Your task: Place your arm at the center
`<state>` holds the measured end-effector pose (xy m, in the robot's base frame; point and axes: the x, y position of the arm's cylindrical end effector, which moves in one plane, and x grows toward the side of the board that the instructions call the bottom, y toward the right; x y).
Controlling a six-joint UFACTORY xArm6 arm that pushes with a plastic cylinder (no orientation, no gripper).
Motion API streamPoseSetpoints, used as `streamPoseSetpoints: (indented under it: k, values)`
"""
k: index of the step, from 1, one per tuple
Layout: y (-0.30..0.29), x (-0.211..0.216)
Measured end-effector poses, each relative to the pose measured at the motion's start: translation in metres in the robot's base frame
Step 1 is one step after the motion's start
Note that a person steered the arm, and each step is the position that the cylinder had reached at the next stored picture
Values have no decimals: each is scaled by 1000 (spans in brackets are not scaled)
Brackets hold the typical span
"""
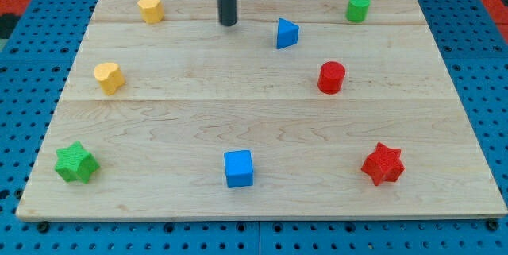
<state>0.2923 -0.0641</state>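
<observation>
My tip rests on the wooden board near the view's top, a little left of the middle. A blue triangular block lies just to its right. A yellow hexagonal block sits to its left near the top left corner. A second yellow block lies lower on the left. A green cylinder is at the top right. A red cylinder is right of the middle. A blue cube sits at the bottom middle. The tip touches no block.
A green star block lies at the bottom left and a red star block at the bottom right. The board sits on a blue pegboard surface, with red at the view's top corners.
</observation>
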Motion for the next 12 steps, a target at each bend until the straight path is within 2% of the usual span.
streamPoseSetpoints:
  k: [2,3,5,7,8,9,11,12]
  values:
    - [-122,47]
    - [-158,43]
    - [-158,43]
    - [-233,31]
    - [-206,-9]
    - [-159,11]
    - [-61,94]
    - [-5,114]
